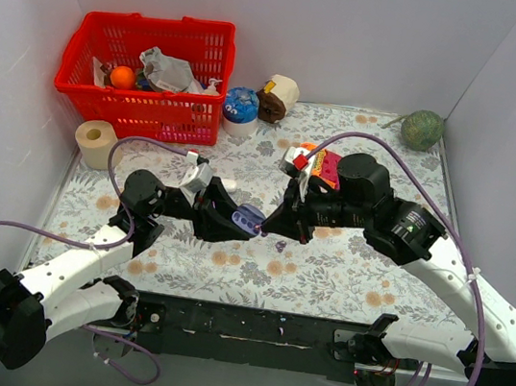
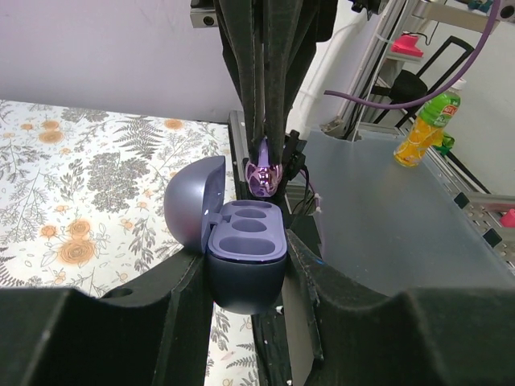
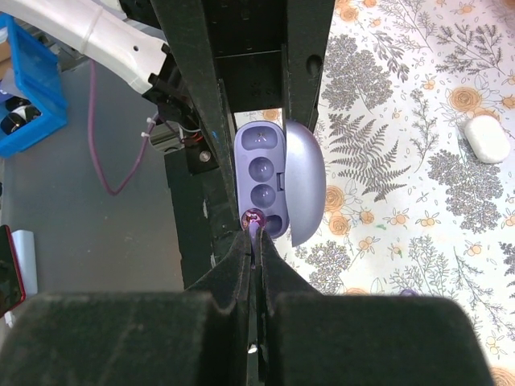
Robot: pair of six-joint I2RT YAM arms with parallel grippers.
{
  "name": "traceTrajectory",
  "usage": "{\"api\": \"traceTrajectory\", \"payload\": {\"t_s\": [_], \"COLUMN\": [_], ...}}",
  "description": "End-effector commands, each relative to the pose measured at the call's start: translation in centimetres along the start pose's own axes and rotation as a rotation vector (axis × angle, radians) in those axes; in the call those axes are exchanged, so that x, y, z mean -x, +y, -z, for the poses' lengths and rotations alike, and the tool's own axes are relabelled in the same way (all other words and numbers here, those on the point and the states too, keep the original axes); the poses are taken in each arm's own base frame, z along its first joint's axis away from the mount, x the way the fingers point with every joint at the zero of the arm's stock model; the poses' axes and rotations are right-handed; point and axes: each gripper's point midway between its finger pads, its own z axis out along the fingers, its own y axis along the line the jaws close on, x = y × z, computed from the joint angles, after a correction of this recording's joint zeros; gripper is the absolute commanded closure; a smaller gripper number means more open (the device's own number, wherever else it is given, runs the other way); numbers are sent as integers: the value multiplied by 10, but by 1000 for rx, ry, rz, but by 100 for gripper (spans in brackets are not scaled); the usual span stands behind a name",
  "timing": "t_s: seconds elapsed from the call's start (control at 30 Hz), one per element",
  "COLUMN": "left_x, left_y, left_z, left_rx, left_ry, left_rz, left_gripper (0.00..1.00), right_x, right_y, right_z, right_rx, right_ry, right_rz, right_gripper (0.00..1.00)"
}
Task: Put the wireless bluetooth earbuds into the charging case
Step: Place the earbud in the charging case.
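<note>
**Mia:** Since the purple charging case (image 2: 248,241) has to stay put, is that why the left claw (image 2: 245,277) hugs it?

**Ben:** Yes. The left claw is squeezed onto its round bottom and holds it up off the table (image 1: 323,280). The lid is flipped open and the cups face up, so a bud can go straight in.

**Mia:** Where is the bud?

**Ben:** The right claw (image 3: 253,241) is pinched shut on one purple earbud (image 3: 255,218). It hangs right at the edge of the case, just by the end cup.

**Mia:** What does it look like?

**Ben:** Tiny, shiny and purple, like a bead. The cups look empty, I think.

**Mia:** And farther away?

**Ben:** A closed white case (image 3: 487,137) lies on the flowery table. At the very back is a red basket (image 1: 150,70).
</note>
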Motion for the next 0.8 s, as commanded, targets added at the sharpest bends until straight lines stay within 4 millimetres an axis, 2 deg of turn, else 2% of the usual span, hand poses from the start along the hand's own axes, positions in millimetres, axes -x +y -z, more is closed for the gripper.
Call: {"api": "traceTrajectory", "payload": {"t_s": [0.0, 0.5, 0.77], "left_x": [12, 12, 19], "left_y": [-8, -8, -7], "left_z": [1, 1, 0], "left_rx": [-14, -12, -6], "left_ry": [-25, -25, -48], "left_rz": [-42, -36, -50], "left_gripper": [100, 100, 100], "right_x": [11, 16, 6], "right_y": [-1, -1, 1], "right_z": [-3, -14, -18], "right_rx": [-5, 18, 23], "right_ry": [-48, -60, -37], "right_rz": [45, 45, 43], "right_gripper": [99, 99, 99]}}
